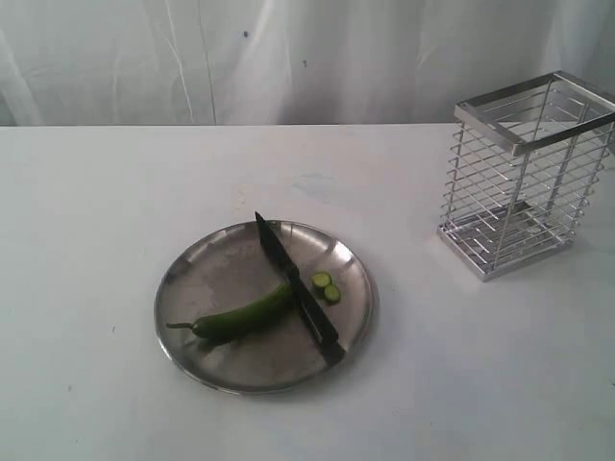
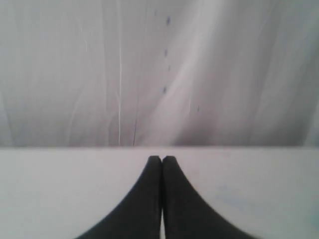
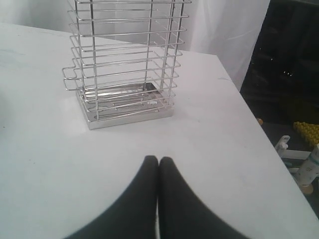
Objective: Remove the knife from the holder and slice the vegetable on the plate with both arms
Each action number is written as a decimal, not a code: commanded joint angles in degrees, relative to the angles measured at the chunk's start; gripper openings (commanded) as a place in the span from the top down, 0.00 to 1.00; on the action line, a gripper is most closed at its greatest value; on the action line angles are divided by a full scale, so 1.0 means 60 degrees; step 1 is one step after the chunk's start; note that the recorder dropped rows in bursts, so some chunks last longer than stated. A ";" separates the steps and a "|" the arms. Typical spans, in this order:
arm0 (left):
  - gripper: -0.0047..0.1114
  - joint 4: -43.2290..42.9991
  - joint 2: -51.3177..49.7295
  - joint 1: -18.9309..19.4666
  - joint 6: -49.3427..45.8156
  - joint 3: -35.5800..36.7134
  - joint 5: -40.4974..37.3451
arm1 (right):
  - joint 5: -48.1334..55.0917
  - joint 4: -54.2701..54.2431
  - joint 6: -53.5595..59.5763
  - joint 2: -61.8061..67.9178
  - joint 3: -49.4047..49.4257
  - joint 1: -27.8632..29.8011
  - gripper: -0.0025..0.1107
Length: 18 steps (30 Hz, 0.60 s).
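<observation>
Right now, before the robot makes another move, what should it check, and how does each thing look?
1. Knife out of the holder: ok, it lies on the plate.
2. Holder empty: ok.
3. Chilli cut: ok, two slices lie beside the blade.
4. Left claw shut and empty: ok.
5. Right claw shut and empty: ok.
6. Enough slices cut: cannot tell.

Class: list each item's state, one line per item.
Round stainless-steel plate: flat on white table.
Black-handled dark-bladed kitchen knife: lying on plate, unheld.
Slender green chilli pepper: end cut, two slices off.
Square silver wire-grid holder: upright, empty.
Left black pincer: shut, empty.
Right black pincer: shut, empty.
</observation>
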State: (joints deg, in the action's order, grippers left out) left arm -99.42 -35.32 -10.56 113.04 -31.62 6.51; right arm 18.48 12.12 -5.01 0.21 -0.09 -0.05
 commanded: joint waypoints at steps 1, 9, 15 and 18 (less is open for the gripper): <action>0.96 -0.0088 0.2068 -0.0013 -0.0027 0.0035 -0.0082 | -0.0087 0.0059 0.0042 -0.0035 0.0015 0.0009 0.98; 0.96 0.0721 0.3191 -0.0013 -0.0045 0.0035 -0.0099 | -0.0087 0.0059 0.0042 -0.0035 0.0015 0.0009 0.98; 0.96 1.0047 0.3227 -0.0013 -0.3211 0.0055 -0.0598 | -0.0087 0.0059 0.0042 -0.0035 0.0015 0.0009 0.98; 0.96 1.3435 0.3512 0.0213 -0.7628 0.0055 -0.1708 | -0.0087 0.0059 0.0042 -0.0035 0.0015 0.0009 0.98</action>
State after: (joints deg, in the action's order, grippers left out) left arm -38.70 -16.01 -10.42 89.85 -31.62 2.13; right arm 18.48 12.12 -5.01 0.21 -0.09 -0.05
